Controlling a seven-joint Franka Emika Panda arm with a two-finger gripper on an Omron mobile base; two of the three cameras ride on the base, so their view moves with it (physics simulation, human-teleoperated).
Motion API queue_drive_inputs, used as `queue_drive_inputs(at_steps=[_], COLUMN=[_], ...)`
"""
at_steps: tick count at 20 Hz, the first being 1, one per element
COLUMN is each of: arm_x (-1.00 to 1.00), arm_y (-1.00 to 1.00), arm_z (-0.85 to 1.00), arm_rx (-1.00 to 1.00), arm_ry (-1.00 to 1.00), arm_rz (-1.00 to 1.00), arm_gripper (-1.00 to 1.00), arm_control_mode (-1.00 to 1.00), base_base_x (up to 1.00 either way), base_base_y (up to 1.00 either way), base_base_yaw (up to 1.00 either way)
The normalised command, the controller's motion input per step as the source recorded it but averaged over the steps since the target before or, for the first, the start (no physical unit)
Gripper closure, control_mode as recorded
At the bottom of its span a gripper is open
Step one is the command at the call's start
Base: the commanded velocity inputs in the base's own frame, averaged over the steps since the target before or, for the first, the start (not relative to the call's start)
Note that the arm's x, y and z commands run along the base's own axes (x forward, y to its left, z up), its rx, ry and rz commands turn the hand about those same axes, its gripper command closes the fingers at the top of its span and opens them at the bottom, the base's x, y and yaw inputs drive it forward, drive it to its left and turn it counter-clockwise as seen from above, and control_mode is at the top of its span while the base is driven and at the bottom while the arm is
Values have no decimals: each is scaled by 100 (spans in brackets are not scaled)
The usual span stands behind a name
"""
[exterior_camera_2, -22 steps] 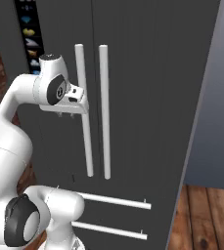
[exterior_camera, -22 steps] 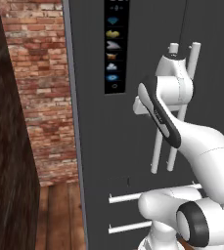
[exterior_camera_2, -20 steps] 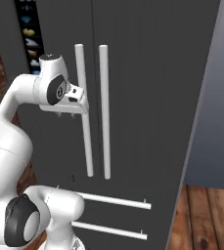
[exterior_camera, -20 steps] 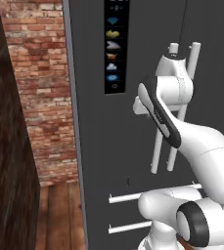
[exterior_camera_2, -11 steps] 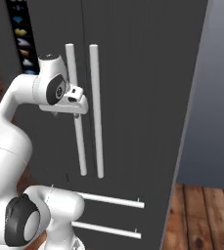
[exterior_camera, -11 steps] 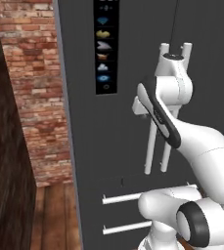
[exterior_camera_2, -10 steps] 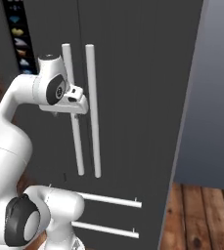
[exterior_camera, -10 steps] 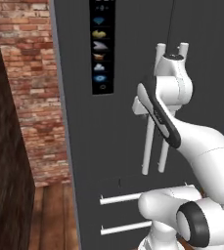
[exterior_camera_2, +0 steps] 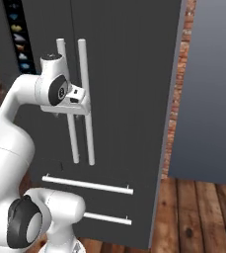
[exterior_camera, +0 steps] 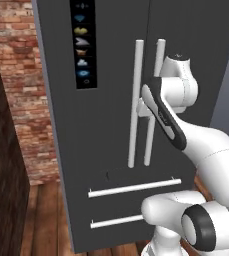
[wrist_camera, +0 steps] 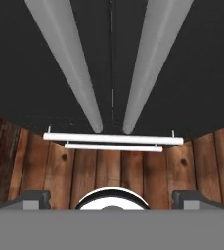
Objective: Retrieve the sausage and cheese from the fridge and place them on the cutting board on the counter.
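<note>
The fridge point(exterior_camera: 106, 125) stands shut, its dark grey front occupying the centre of both base views. Two long vertical white bar handles point(exterior_camera: 135, 105) run side by side on either side of the door seam, and two horizontal drawer handles point(exterior_camera: 134, 187) lie below them at 6 o'clock. A black strip of icons point(exterior_camera: 82, 45) sits at 10 o'clock from the vertical handles in the left base view. The gripper point(exterior_camera_2: 80, 101) is raised in front of the vertical handles, close to them; contact cannot be confirmed. In the hand view the two finger tips point(wrist_camera: 29, 199) sit far apart at 7 and 5 o'clock, so the claw is spread wide with nothing between them. That view looks down the fridge front: vertical handles converge toward centre, drawer handles cross beneath, and wooden floor point(wrist_camera: 108, 171) lies at 6 o'clock. A brick wall point(exterior_camera: 23, 90) is at 9 o'clock of the fridge in the left base view; a grey panel point(exterior_camera_2: 210, 89) stands at 3 o'clock in the right base view.
</note>
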Motion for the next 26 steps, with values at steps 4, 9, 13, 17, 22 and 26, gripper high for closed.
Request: queue_drive_inputs(at_steps=[4,9,13,17,22,26], arm_x=[0,0,0,0,-3,-13], arm_y=[0,0,0,0,11,7], arm_z=[0,0,0,0,-7,0], arm_rx=[0,0,0,0,0,4], arm_ry=[0,0,0,0,-19,-72], arm_rz=[0,0,0,0,0,0], arm_gripper=[-100,-100,-100,-100,-100,-100], arm_control_mode=[100,100,100,100,-100,-100], base_base_x=[-52,-13,-4,-18,-19,0], base_base_y=[35,11,25,19,4,0], base_base_yaw=[0,-5,-3,-2,0,0])
